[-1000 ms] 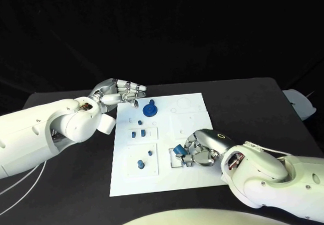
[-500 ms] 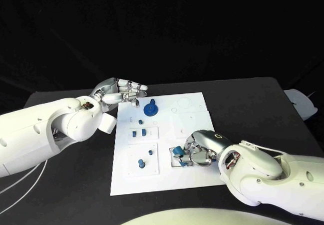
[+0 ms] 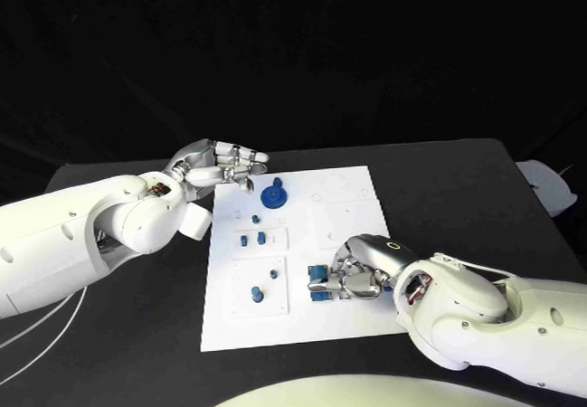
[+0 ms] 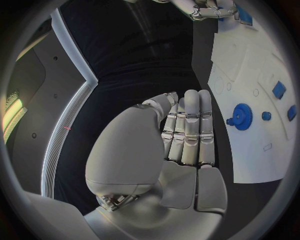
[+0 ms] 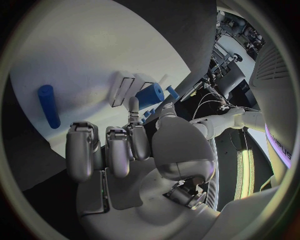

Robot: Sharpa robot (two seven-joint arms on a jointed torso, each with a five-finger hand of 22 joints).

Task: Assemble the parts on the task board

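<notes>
The white task board (image 3: 353, 214) lies mid-table. My right hand (image 3: 359, 278) rests low over its near right part, fingers curled, and pinches a short blue cylinder (image 3: 319, 274) between thumb and a fingertip; the wrist view shows that cylinder (image 5: 150, 94) just beyond my right hand (image 5: 128, 150). More of that cylinder shows just nearer. A blue gear (image 3: 274, 197) stands at the far left of the board. My left hand (image 3: 221, 165) hovers beside that corner, fingers straight and empty, as the left hand (image 4: 187, 135) also appears in its wrist view near the gear (image 4: 240, 116).
Small blue pieces (image 3: 253, 240) sit in the board's left column, with a peg (image 3: 256, 296) near the front. A long blue peg (image 5: 48, 105) lies on the board. A white object (image 3: 543, 186) sits at the table's right edge. Bare black table (image 3: 449, 188) surrounds the board.
My right hand has crept slightly toward the board's left with the blue cylinder. The left hand has stayed in place.
</notes>
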